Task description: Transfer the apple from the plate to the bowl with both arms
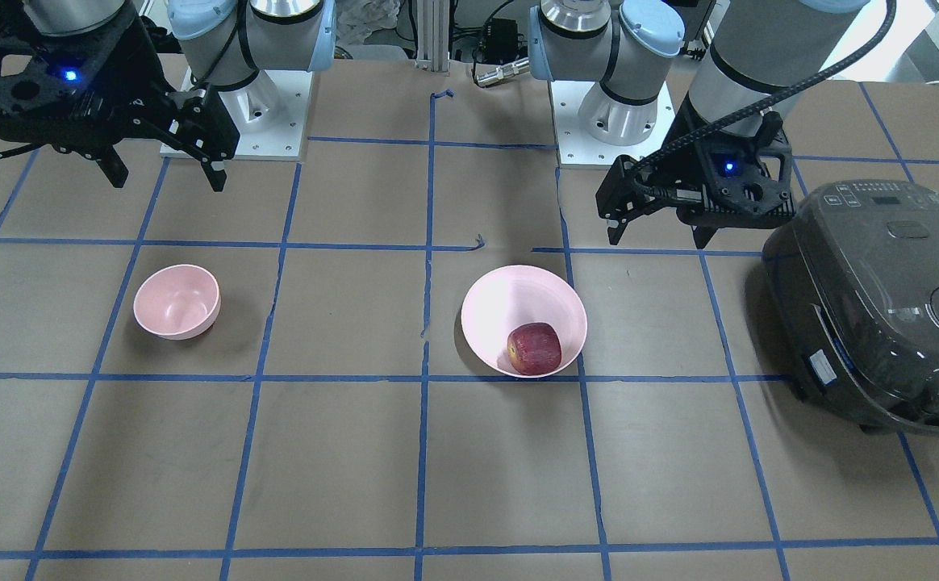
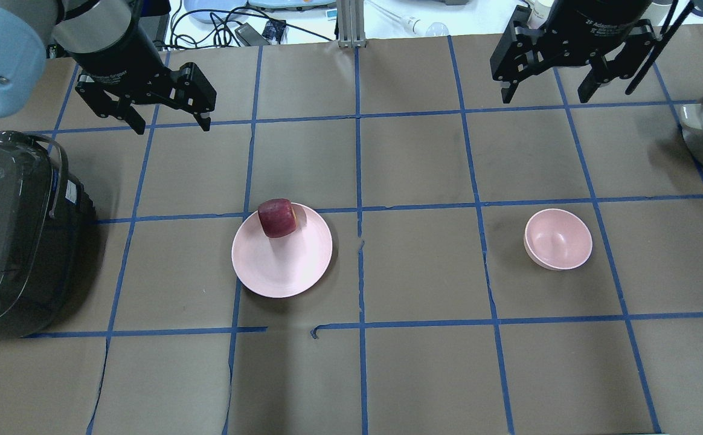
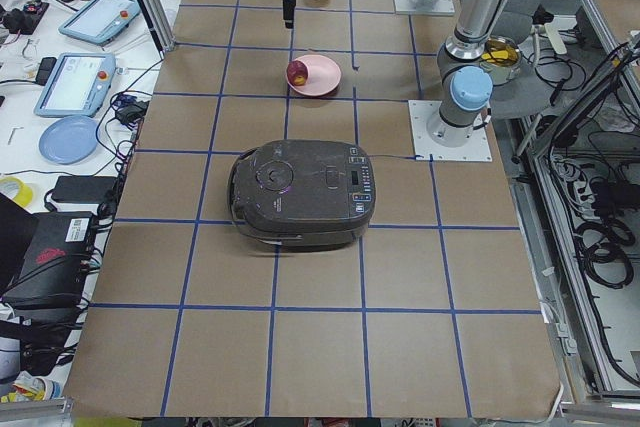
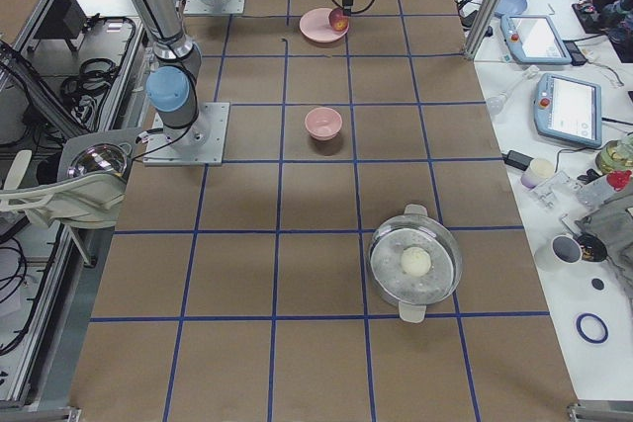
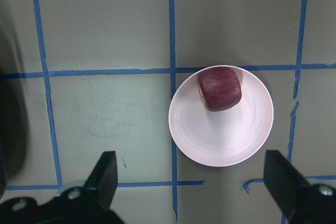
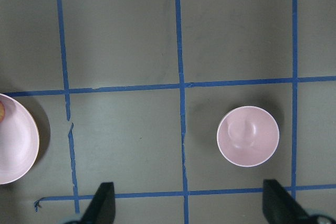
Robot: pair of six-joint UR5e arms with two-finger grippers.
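Stretching under everything is the big brown table, marked into squares by blue tape lines. Next biggest is the dark grey cooker. It sits at the end of the table on the robot's left, with its lid shut.

The left arm and the right arm are grey with light blue caps. Both reach out over the table. The left gripper hangs in the air and touches nothing. Its two black fingers are spread wide apart. Its own camera looks straight down at the plate. The right gripper hangs in the air too, on the other side. Its fingers are also wide apart, and its camera looks down at the bowl.

A shiny metal pot stands at the end of the table on the robot's right, with a pale round thing inside it.

The plate is wide, flat and pale pink. It lies on the robot's left half of the table, near the middle. The bowl is small, deep and pink too. It stands on the right half, well apart from the plate.

The apple is dark red. It sits on the plate, right at the edge that is farthest from the robot.
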